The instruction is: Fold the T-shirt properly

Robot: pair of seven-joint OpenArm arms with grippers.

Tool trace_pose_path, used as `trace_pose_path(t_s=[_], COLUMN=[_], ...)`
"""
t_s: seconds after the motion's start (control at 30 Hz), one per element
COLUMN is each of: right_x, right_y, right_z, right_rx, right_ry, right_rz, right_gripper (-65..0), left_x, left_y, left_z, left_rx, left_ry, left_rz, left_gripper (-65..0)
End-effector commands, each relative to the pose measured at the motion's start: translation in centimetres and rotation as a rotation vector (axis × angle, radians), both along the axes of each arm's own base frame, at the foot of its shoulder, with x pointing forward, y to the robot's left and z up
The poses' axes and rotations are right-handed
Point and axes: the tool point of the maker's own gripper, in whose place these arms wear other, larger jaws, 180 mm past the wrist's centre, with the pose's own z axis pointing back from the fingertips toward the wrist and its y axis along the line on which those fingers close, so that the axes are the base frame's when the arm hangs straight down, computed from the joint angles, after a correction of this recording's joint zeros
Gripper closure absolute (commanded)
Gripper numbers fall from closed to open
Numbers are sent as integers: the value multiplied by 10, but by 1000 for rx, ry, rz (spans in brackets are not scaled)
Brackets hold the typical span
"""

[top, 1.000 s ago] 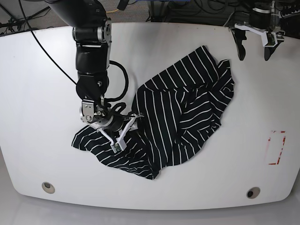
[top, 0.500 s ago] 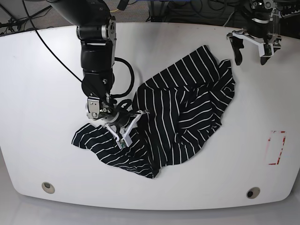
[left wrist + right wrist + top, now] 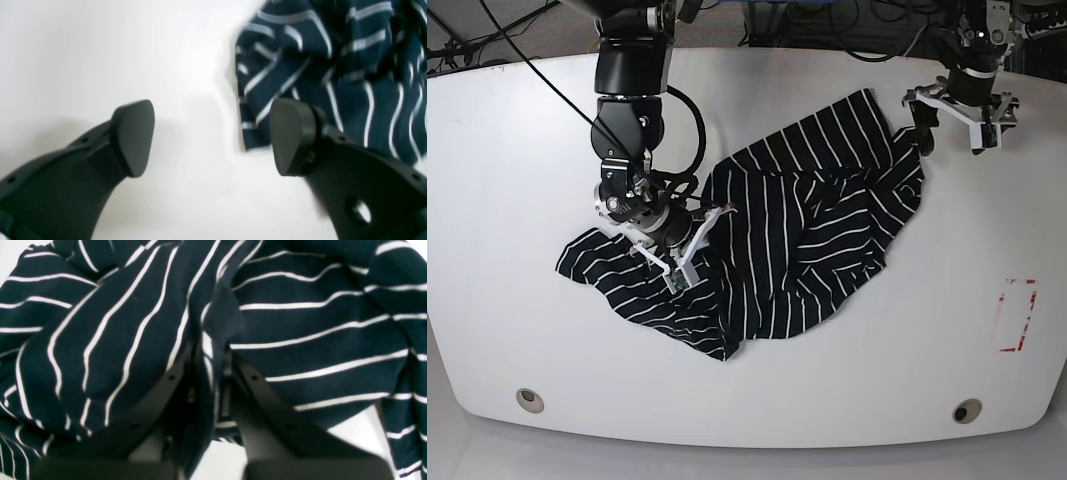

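Observation:
The T-shirt (image 3: 807, 230), dark with thin white stripes, lies crumpled across the middle of the white table (image 3: 507, 150). My right gripper (image 3: 682, 265) is down on the shirt's left part. In the right wrist view a raised fold of the T-shirt (image 3: 300, 326) is pinched where the right gripper (image 3: 210, 370) is shut. My left gripper (image 3: 949, 128) hovers open at the shirt's upper right corner. The left wrist view shows the left gripper (image 3: 211, 138) over bare table, with the T-shirt (image 3: 320, 66) edge just beside one of its fingers (image 3: 290, 136).
A red rectangular mark (image 3: 1015, 315) sits on the table at the right. Two round holes (image 3: 527, 398) (image 3: 967, 411) lie near the front edge. Cables trail behind the table's far edge.
My right gripper has shut on the fabric and dragged the shirt's left side further left. My left gripper has come down and left to the shirt's upper right corner.

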Motion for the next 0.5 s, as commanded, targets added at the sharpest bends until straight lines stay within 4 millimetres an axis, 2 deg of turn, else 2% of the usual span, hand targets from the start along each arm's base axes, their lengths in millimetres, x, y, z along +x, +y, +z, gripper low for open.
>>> trace_pose_path(t_s=[0.0,0.13,0.27,0.33,0.4,0.47], right_x=[8,4,1,-3,-3,-3], right_y=[4,4,4,4,3,3], right_z=[17,12,10,5,7,11], right_rx=[24,24,25,24,24,21], right_ry=[-55,-41,-36,-25,-33,-44], right_rz=[7,7,6,6,5,5], right_gripper=[-35,-48,-166,-219,-224,-224], left_x=[9,21,29,34,40,41], left_y=[-12,-33,-50,-52,-53,-49], left_z=[9,8,1,1,4,-2], left_rx=[-15,-46,-67,-68,-68,-65], left_ry=[-39,-51,6,24,17,34], left_rz=[-36,-80,-125,-131,-133,-123], left_gripper=[-510,-511,-511,-511,-511,-511])
